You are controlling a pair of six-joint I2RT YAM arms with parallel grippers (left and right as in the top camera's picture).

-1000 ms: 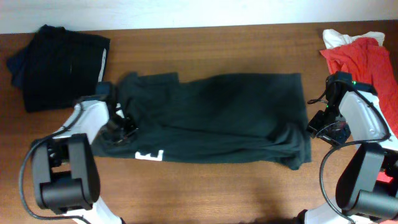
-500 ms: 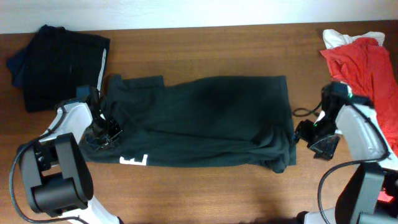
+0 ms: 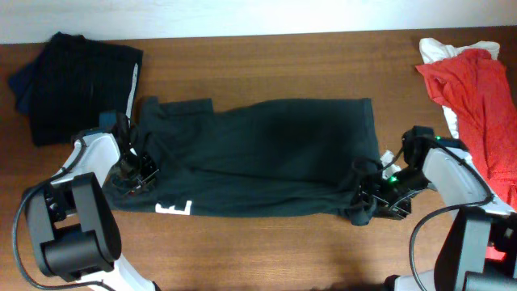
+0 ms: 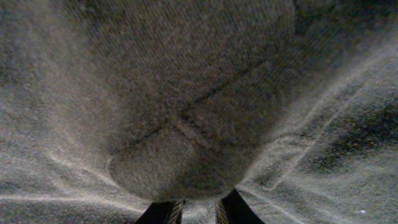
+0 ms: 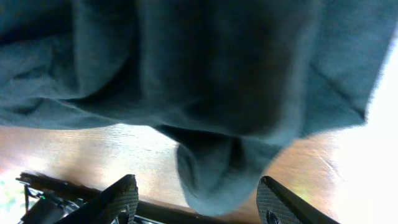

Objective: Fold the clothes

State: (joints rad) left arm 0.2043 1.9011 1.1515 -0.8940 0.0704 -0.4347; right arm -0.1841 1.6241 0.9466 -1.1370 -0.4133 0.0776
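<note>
The dark charcoal T-shirt (image 3: 258, 158) lies spread across the middle of the table, folded over, with a bit of white lettering (image 3: 173, 208) at its lower left. My left gripper (image 3: 133, 171) is at the shirt's left end, shut on a pinch of its fabric (image 4: 186, 124), which fills the left wrist view. My right gripper (image 3: 370, 198) is open at the shirt's lower right corner. In the right wrist view its fingers (image 5: 199, 199) stand wide apart on either side of a hanging fold of the shirt (image 5: 217, 174).
A folded black garment (image 3: 77, 77) lies at the back left. A red and white pile of clothes (image 3: 472, 81) lies at the back right. The wooden table (image 3: 266, 250) shows along the front.
The shirt was dragged left a second ago and has since stayed put. My right gripper has moved left and forward to the shirt's lower right corner. The left gripper has held still lately.
</note>
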